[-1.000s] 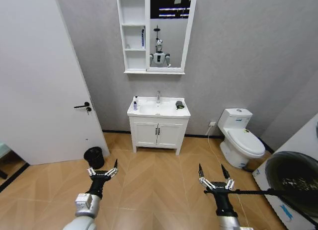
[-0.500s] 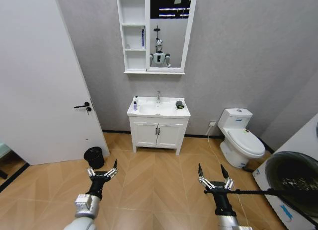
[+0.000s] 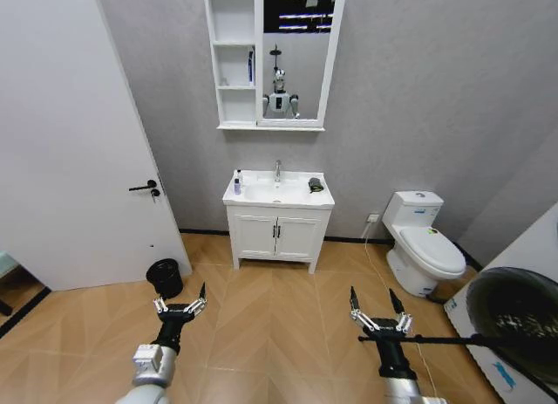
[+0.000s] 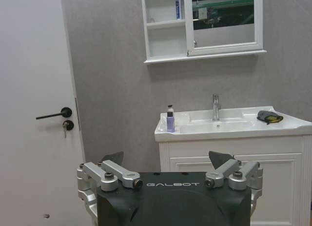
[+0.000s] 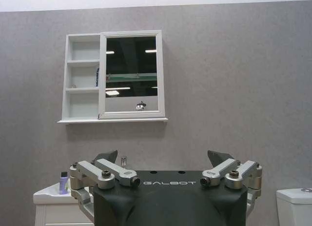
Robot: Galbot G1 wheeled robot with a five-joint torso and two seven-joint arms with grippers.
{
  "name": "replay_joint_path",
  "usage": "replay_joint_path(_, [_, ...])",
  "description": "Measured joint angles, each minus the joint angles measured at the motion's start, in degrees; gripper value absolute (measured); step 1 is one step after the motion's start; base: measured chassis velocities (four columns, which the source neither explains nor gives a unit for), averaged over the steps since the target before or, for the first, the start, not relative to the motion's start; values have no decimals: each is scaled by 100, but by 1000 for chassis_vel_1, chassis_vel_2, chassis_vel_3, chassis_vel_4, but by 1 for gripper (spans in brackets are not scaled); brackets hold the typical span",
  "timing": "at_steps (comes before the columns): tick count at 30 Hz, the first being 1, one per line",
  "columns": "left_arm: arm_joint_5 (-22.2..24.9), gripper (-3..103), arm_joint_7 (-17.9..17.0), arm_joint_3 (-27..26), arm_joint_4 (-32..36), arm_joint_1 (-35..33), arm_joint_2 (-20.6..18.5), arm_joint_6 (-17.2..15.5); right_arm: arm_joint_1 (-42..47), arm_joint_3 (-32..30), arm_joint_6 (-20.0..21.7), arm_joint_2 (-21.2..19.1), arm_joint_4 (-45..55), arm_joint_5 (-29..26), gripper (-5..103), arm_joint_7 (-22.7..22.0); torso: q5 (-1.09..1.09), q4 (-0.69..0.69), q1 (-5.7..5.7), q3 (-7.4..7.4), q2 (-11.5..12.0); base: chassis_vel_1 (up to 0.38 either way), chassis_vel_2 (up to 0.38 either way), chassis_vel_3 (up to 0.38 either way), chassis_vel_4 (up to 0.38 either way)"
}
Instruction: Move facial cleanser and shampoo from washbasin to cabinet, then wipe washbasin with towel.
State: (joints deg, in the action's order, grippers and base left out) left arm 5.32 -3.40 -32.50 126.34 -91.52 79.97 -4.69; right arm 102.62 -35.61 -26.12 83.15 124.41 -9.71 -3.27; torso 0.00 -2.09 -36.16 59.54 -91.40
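On the washbasin (image 4: 229, 128), left wrist view reveals the towel (image 4: 269, 117).

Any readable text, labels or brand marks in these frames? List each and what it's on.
"GALBOT": on the black body of the left pincer, wrist view.
"GALBOT": on the black body of the right pincer, wrist view.
Purple bottle on the washbasin: label too small to read.
Blue item in the cabinet: too blurred to read.
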Motion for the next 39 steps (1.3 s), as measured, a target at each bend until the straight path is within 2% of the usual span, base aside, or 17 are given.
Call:
replay_joint_path(16, [-69,99,44,188,-279,106,92,43,94,38,-13,0,-9,48,100,-2,0,-1,-3,1,2,-184,174,185,-189])
replay_joint_path(33, [-194,99,86,286,-442,107,184,125,108,81,-68,24,-86,59,100,13,-2,0,-4,1,2,-344,340,343,-347])
replay_joint_path(35, [-178,99,89,239,-443,94,138,152,94,76,-78,15,-112,59,100,16,5,-2,-3,1,1,-364,360,349,-378])
replay_joint_path(39, [-169,99,89,236,-449,107,128,155,69,90,-79,31,-152,76,100,18,-1,1,-3,0,1,-337,363,345,-341])
